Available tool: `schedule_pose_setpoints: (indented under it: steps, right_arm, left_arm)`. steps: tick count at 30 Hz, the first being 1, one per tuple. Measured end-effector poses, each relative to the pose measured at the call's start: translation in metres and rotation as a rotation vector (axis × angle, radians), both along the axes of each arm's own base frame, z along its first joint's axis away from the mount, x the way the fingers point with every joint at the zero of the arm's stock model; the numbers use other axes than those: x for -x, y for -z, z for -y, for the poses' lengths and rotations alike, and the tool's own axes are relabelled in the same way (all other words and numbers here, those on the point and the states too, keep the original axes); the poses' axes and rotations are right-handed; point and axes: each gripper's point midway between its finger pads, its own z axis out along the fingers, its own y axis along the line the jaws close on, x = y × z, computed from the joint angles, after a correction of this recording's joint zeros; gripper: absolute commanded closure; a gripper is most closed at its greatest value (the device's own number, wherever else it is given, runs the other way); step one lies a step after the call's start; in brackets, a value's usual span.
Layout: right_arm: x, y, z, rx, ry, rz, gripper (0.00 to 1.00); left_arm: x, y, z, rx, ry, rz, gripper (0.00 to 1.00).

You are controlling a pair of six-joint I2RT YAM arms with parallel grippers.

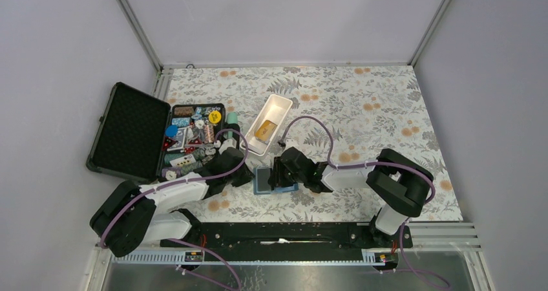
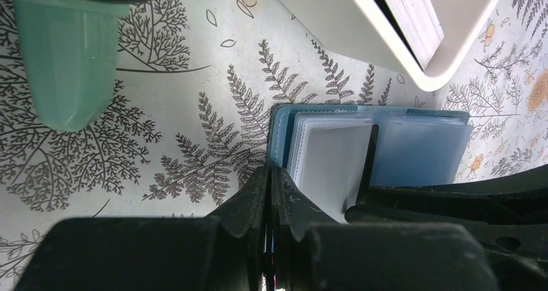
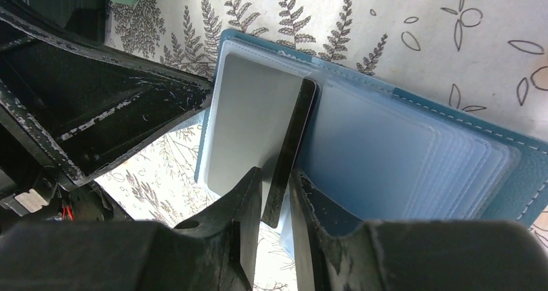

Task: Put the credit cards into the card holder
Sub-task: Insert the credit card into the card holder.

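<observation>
You are in the middle of the first insertion. The card holder (image 3: 400,149) lies open on the bench (image 1: 362,110), between the two arms, with its clear sleeves (image 3: 388,155) fanned out to the right side in the right wrist view. Your right end effector (image 3: 276,178) is part open at the exposed edge of the dark card (image 3: 294,142). The card lies flat, mostly inside the pale left sleeve, with only a strip sticking out near the fold of the holder, and the stack of bluish sleeves on its right.

Your left end effector (image 2: 270,174) is pressed together and sits at the outer edge of the holder's left cover. It seems to steady the holder there; whether a bit of the cover is caught between the fingers is not visible.

I judge that the next move calls for a slow push of the card the rest of the way into the sleeve while the holder is kept from sliding.

The golden card (image 1: 265,130) lies in the white tray (image 1: 279,103), just behind the holder, not yet handled.
</observation>
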Motion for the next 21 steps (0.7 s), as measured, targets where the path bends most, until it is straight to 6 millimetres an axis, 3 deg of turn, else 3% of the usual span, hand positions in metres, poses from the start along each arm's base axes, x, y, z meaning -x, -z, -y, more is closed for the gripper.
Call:
schedule_pose_setpoints:
  steps: [14,21]
  right_arm:
    - [0.0038,-0.0004,-0.005,0.047,0.016,0.011,0.7]
    - [0.0062,-0.0032,-0.0077,0.086,0.015,0.018,0.57]
  left_arm:
    - [0.0035,-0.0005,-0.0036,-0.006,-0.002,-0.004,1.0]
    - [0.0048,-0.0007,-0.0042,-0.006,-0.001,-0.007,1.0]
